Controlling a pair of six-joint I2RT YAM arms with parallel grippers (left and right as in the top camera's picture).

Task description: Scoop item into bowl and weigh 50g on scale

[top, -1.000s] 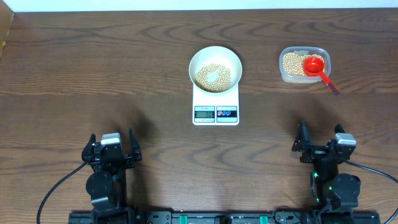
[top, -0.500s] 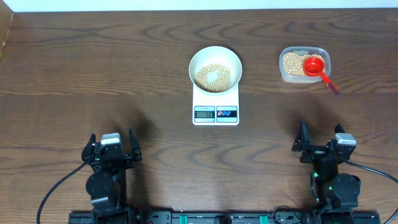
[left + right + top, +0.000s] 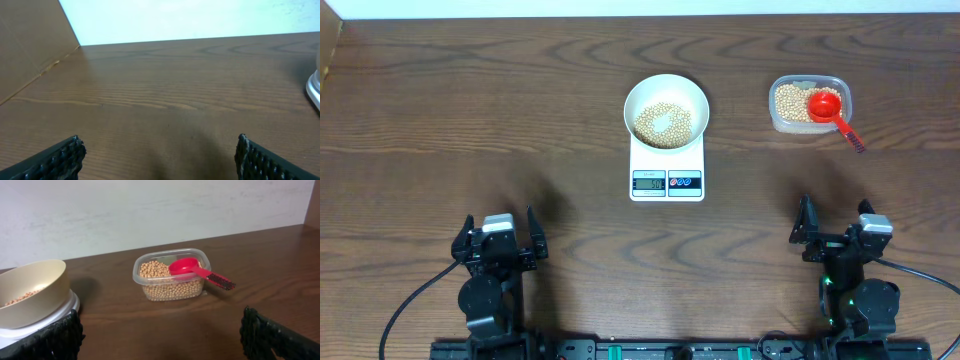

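**Colleague:** What did you see nearest the arms?

**Operator:** At the bottom left of the overhead frame I saw the left gripper (image 3: pixel 500 222), its jaws spread wide and holding nothing. At the bottom right sat the right gripper (image 3: pixel 835 215), equally spread and empty. Both were well apart from everything else on the table.

**Colleague:** And further out?

**Operator:** In the centre lay the scale (image 3: pixel 667 170), its display facing the arms, with digits too small for me to read. The bowl (image 3: pixel 645 88) sat on its platform with a layer of beans (image 3: pixel 665 123) in the bottom. At the upper right, well apart from the scale, a clear tub (image 3: pixel 773 100) held more beans. A red scoop (image 3: pixel 826 104) rested in it, its handle poking over the rim toward the lower right.

**Colleague:** Which step were you on?

**Operator:** I judged it was the weight check, with the scoop set down and both arms parked. The next move called for reading the display. If it showed too little, the right arm would have had to reach the scoop's handle, close on it, and carry a small top-up to the bowl.
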